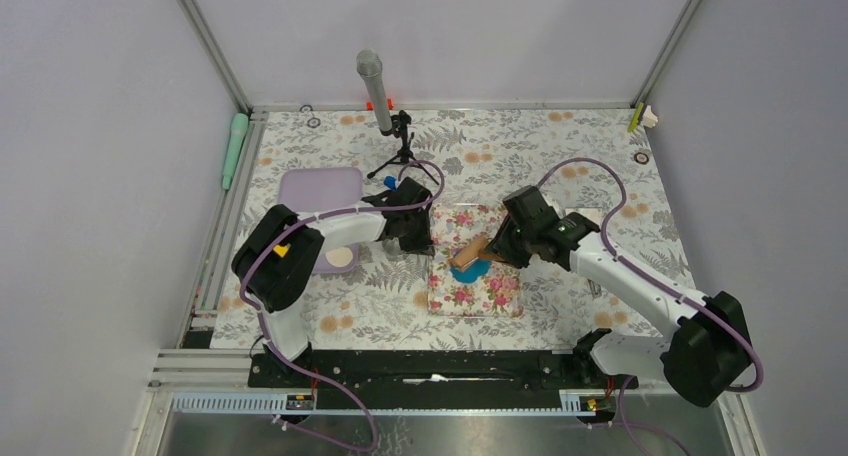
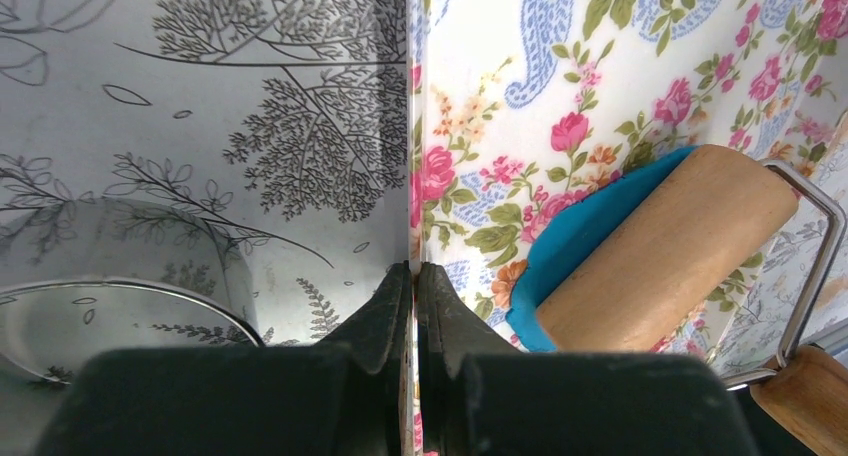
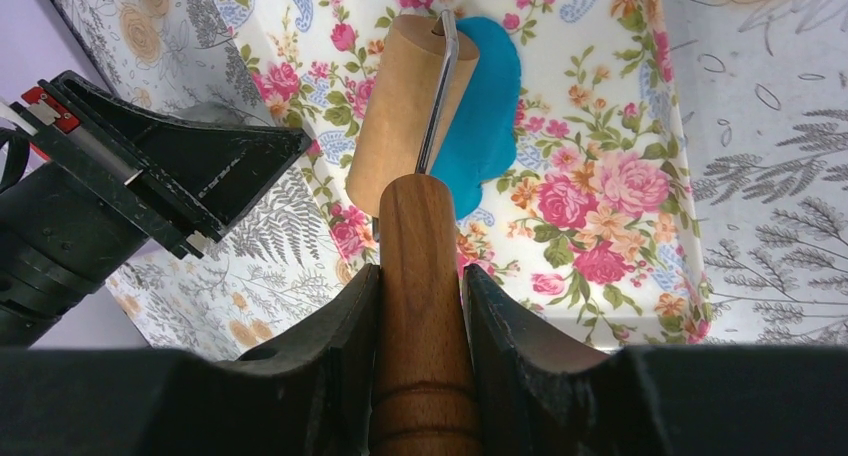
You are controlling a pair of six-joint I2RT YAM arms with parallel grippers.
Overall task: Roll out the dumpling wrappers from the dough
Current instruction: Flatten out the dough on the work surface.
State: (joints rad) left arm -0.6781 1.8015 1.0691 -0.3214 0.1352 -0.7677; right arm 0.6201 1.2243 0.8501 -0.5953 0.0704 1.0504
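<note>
roller [image 3: 405,106] on dough [image 3: 485,96], handle [image 3: 422,306] in right fingers [image 3: 330,366]; left fingers [image 2: 385,326] tight on mat [image 2: 600,56] edge near tray [image 1: 320,189]

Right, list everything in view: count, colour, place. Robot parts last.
dough: one, bright blue, flattened on the floral mat, partly under the roller drum
wooden roller: one, light wood with a wire frame, drum on the dough
floral mat: one, white with pink roses, table centre
tray: one, lilac, left of the mat
round object: one, pale, in the lower part of the tray; too small to identify
microphone: one, grey, on a black tripod at the back
stick: one, mint green, beyond the table's left edge
tablecloth: one, grey fern print, covering the table
left gripper: shut, at the mat's left edge
right gripper: shut on the roller's handle
</note>
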